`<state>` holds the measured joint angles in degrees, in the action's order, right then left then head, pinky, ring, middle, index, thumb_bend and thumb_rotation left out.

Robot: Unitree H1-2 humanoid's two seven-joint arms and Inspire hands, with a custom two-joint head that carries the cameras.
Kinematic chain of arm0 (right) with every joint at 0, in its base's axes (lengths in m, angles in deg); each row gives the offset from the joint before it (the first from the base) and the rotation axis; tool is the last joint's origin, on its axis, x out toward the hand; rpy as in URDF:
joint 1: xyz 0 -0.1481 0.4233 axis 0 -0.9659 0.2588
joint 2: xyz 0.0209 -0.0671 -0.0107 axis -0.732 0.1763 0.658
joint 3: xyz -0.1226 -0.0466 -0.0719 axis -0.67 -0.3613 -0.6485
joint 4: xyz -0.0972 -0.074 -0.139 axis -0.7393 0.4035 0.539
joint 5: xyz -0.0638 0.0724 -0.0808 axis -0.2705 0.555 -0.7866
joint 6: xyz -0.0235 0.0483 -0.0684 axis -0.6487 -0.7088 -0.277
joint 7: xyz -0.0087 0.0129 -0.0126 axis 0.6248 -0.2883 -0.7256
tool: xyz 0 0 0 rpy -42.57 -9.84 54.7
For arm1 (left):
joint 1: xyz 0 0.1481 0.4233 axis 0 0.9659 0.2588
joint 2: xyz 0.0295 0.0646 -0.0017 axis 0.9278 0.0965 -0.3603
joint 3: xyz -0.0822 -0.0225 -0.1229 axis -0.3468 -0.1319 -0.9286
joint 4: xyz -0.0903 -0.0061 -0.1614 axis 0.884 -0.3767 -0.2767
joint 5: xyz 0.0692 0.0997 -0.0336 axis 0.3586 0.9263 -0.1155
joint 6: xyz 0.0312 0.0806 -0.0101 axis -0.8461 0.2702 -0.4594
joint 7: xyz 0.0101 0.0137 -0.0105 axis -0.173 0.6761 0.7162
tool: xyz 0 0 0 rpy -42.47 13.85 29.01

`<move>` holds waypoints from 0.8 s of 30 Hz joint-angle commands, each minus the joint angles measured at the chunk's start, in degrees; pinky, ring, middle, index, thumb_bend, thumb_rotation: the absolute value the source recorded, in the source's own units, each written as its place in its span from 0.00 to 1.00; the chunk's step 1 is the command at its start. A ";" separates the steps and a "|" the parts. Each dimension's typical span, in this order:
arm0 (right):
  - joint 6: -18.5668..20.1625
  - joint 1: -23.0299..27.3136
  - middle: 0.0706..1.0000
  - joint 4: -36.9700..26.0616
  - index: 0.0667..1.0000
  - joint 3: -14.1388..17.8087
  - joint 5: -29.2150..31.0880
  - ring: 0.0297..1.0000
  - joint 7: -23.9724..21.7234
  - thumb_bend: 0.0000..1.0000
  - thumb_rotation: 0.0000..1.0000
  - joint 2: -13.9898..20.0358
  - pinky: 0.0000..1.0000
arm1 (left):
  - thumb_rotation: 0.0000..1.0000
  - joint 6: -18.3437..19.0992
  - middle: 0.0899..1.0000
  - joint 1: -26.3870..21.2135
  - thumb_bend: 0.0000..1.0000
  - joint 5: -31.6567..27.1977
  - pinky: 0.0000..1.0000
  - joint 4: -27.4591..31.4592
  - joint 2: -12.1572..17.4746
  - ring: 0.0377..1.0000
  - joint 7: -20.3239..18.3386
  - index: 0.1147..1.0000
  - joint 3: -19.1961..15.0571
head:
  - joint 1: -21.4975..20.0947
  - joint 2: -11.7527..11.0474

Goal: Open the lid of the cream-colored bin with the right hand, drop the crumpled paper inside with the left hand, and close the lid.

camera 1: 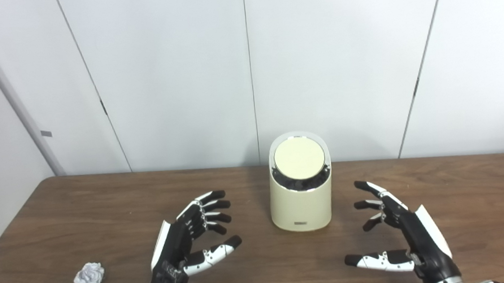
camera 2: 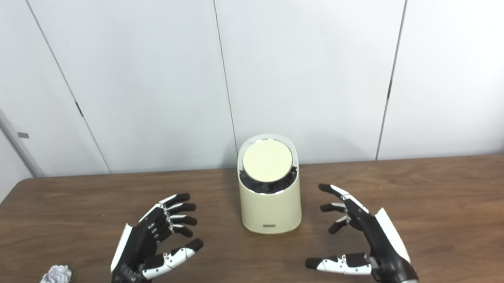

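On the table [camera 1: 463, 197], the bin [camera 1: 300, 200] stands mid-back with its lid [camera 1: 299, 157] shut, and could slide or tip if pushed off-centre. The right hand [camera 1: 403, 233] and left hand [camera 1: 188, 243] flank it, palms inward, fingers spread, holding nothing. The paper [camera 1: 89, 276] lies far left, so the left reach risks nudging it off the near edge.

Dark brown wood-grain bench [camera 1: 485, 195] spans full width, far edge against white panelled wall. Cream-coloured cylindrical bin [camera 1: 301, 203] stands upright on bench at 12 o'clock from centre, near far edge; slanted top with round pale-yellow lid [camera 1: 299, 157] shut, dark ring showing around lid's lower edge, small label at base front. Small white crumpled paper ball [camera 1: 89, 276] lies on bench at 8 o'clock, near front-left, well apart from bin.
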<state>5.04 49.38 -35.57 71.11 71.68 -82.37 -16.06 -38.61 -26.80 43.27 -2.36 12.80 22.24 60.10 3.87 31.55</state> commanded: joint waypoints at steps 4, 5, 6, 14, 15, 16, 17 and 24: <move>-0.91 1.04 0.88 -2.39 0.83 0.18 0.72 0.74 0.13 0.74 0.13 -0.17 0.55 | 0.01 -1.49 0.71 -1.73 0.65 -0.31 0.55 1.21 0.44 0.63 0.46 0.76 -0.20 | -0.01 0.08; -0.91 1.06 0.88 -2.37 0.83 0.18 0.65 0.75 0.15 0.74 0.13 -0.15 0.56 | 0.01 -1.44 0.71 -1.73 0.66 -0.27 0.55 1.22 0.44 0.63 0.49 0.76 -0.22 | -0.01 0.08; -0.90 1.08 0.88 -2.34 0.83 0.18 0.61 0.75 0.17 0.74 0.14 -0.15 0.56 | 0.01 -1.38 0.71 -1.72 0.66 -0.29 0.55 1.25 0.44 0.63 0.50 0.76 -0.24 | -0.05 0.12; -1.02 1.13 0.88 -2.15 0.83 0.23 0.49 0.75 0.33 0.75 0.14 -0.18 0.56 | 0.01 -1.12 0.71 -1.68 0.66 -0.62 0.55 1.41 0.36 0.63 0.37 0.76 -0.19 | -0.16 -0.05; -0.91 1.10 0.88 -2.19 0.83 0.21 0.46 0.75 0.30 0.75 0.14 -0.19 0.56 | 0.00 -1.17 0.71 -1.69 0.65 -0.57 0.55 1.33 0.35 0.63 0.38 0.76 -0.15 | -0.23 -0.31; -0.88 1.10 0.88 -2.14 0.83 0.20 0.44 0.75 0.29 0.75 0.15 -0.18 0.57 | 0.01 -1.22 0.71 -1.72 0.65 -0.51 0.55 1.21 0.33 0.63 0.40 0.76 -0.13 | -0.21 -0.46; -1.24 1.15 0.88 -1.95 0.83 0.16 0.41 0.75 0.36 0.75 0.15 -0.17 0.57 | 0.01 -1.41 0.71 -1.75 0.65 -0.27 0.55 1.07 0.32 0.63 0.48 0.76 -0.10 | -0.20 -0.60; -1.20 1.58 0.87 -1.35 0.82 0.45 -1.47 0.77 1.76 0.73 0.23 -0.79 0.64 | 0.04 -2.06 0.73 -1.92 0.65 -0.98 0.55 0.58 0.51 0.64 0.15 0.78 -0.23 | -1.54 -1.80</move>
<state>4.99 49.38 -35.44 71.16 70.47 -81.94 -16.23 -38.67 -26.83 42.95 -2.37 12.81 22.10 60.10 2.29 29.71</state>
